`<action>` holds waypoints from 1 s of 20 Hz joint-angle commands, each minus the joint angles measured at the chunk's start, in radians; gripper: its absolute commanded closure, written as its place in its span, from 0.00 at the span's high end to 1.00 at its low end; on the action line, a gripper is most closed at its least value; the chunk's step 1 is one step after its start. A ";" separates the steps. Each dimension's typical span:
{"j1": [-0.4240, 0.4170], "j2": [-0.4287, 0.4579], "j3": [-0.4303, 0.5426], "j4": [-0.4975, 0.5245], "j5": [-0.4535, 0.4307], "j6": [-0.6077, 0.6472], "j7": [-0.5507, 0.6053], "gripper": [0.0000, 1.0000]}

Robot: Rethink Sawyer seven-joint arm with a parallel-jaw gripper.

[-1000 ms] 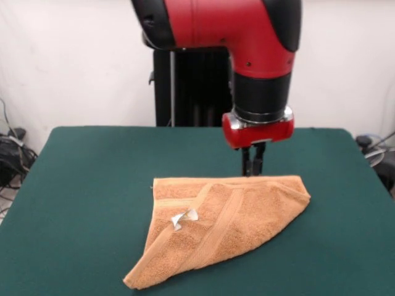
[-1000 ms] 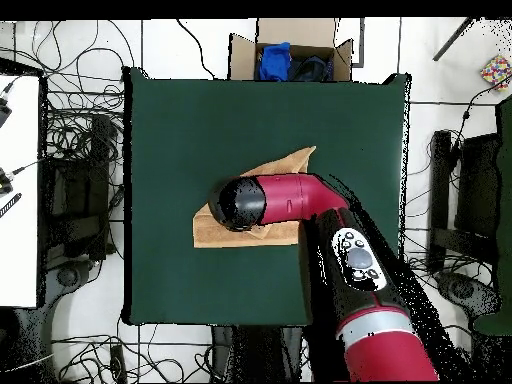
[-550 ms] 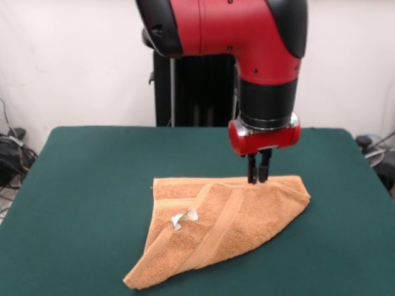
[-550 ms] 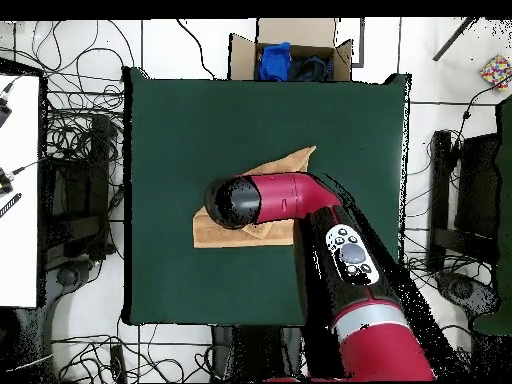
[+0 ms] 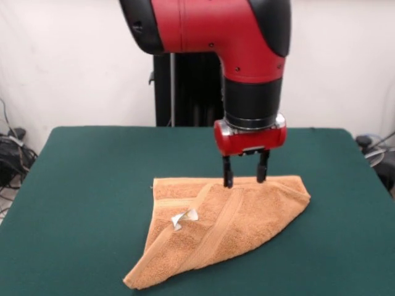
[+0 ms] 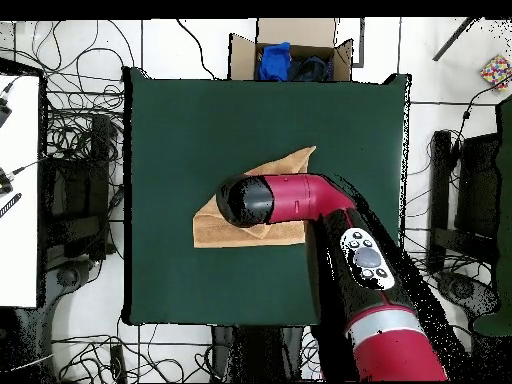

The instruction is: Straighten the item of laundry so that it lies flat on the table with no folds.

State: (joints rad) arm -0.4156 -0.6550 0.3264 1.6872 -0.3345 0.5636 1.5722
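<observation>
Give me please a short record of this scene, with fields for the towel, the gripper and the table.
towel: orange-tan towel, folded over itself into a rough triangle, not flat
tag: small white care tag on the top side, towards the left in the front view
gripper: gripper open, fingers pointing down at the towel's far edge, holding nothing
table: dark green table, much wider than the towel
task state: folds not yet removed

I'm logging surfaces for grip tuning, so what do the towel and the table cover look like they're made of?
The towel looks like orange-tan terry cloth: nubby looped pile, flatter woven bands, soft folds. The table cover looks like dark green felt or similar matte fabric: no shine, no visible weave. Neither is certain from looks alone.
</observation>
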 commanded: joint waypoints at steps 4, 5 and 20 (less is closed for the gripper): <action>-0.110 -0.020 0.024 0.098 -0.067 -0.066 -0.017 1.00; -0.121 -0.025 0.027 0.104 -0.079 -0.071 -0.027 1.00; -0.134 -0.113 -0.004 0.273 -0.177 -0.180 0.082 1.00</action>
State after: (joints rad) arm -0.5769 -0.7632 0.3260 1.8412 -0.4514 0.4692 1.5722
